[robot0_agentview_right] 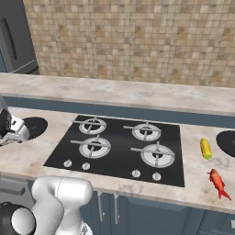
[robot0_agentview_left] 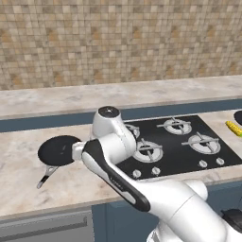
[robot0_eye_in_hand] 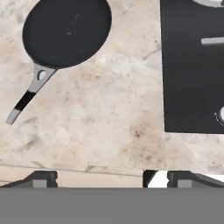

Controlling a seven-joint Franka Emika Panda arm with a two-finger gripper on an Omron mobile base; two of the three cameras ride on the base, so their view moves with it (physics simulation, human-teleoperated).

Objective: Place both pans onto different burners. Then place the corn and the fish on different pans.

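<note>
I count two pans: the left pan [robot0_agentview_left: 59, 150] lies on the counter [robot0_agentview_left: 28, 179] left of the cooktop [robot0_agentview_right: 117, 158], handle toward the front edge, and the right pan [robot0_agentview_right: 226, 142] sits cut off at the picture's right edge, on the counter right of the cooktop. There are four burners [robot0_agentview_right: 93, 147], all bare, and four small knobs [robot0_agentview_right: 136, 173] along the cooktop's front. One corn [robot0_agentview_right: 205, 148] lies just left of the right pan, apart from it, and one fish [robot0_agentview_right: 218, 182] lies nearer the front edge, below the corn. My gripper [robot0_eye_in_hand: 99, 178] hangs with its jaws spread wide and nothing between them, above bare counter between the left pan and the cooktop's left edge; in the hand view the pan is up and to the left, well apart from my fingertips [robot0_eye_in_hand: 41, 178], with open marble all round them
</note>
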